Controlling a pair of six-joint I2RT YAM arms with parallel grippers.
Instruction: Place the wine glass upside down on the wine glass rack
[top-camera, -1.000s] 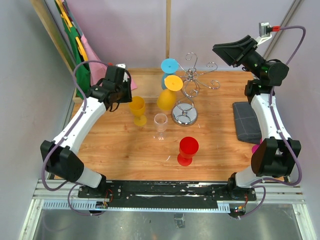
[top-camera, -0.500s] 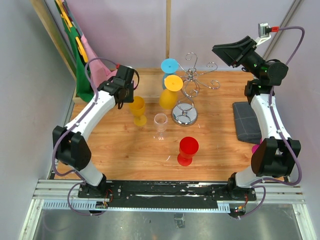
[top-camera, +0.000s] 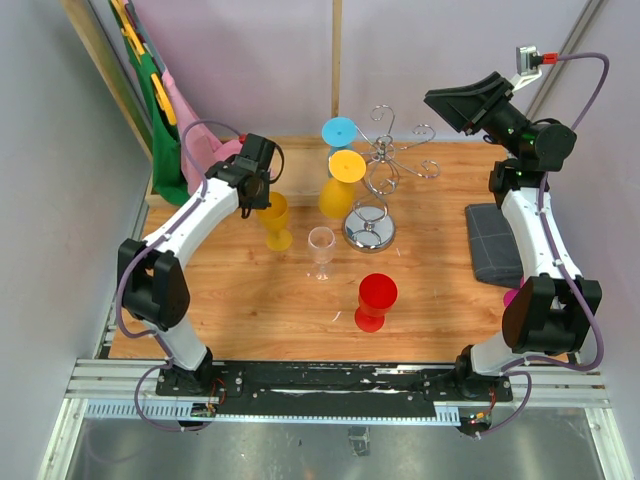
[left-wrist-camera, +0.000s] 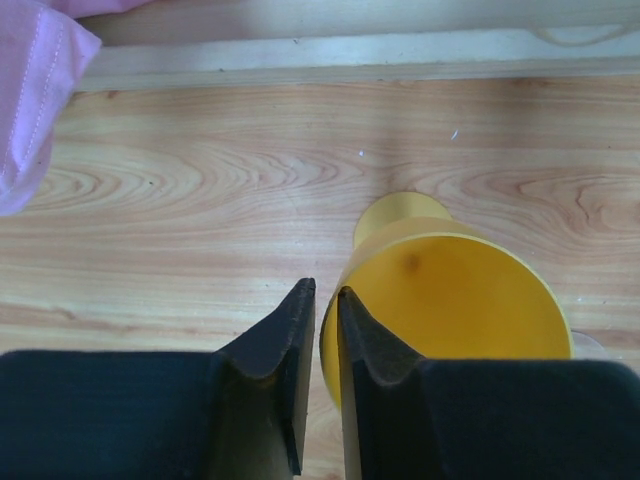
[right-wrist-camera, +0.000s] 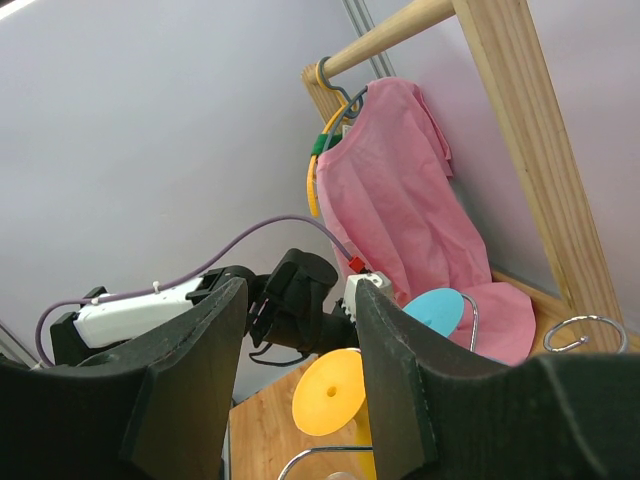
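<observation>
The chrome wine glass rack (top-camera: 385, 165) stands at the back middle on its round mirrored base (top-camera: 369, 230). A blue glass (top-camera: 340, 131) and a yellow glass (top-camera: 338, 188) hang upside down on it. Another yellow wine glass (top-camera: 275, 218) stands upright to its left. My left gripper (top-camera: 262, 197) is at that glass's rim. In the left wrist view its fingers (left-wrist-camera: 326, 292) are nearly together over the left edge of the yellow bowl (left-wrist-camera: 450, 290). My right gripper (top-camera: 465, 105) is open, empty and raised high at the back right (right-wrist-camera: 300, 290).
A clear glass (top-camera: 321, 246) and a red glass (top-camera: 377, 300) stand upright in front of the rack. A grey folded cloth (top-camera: 495, 242) lies at the right. A pink cloth (top-camera: 185, 110) hangs on a wooden frame at the back left, close to my left arm.
My left arm has swung right and its gripper has come up to the upright yellow glass's rim. The glass and the right arm have not moved.
</observation>
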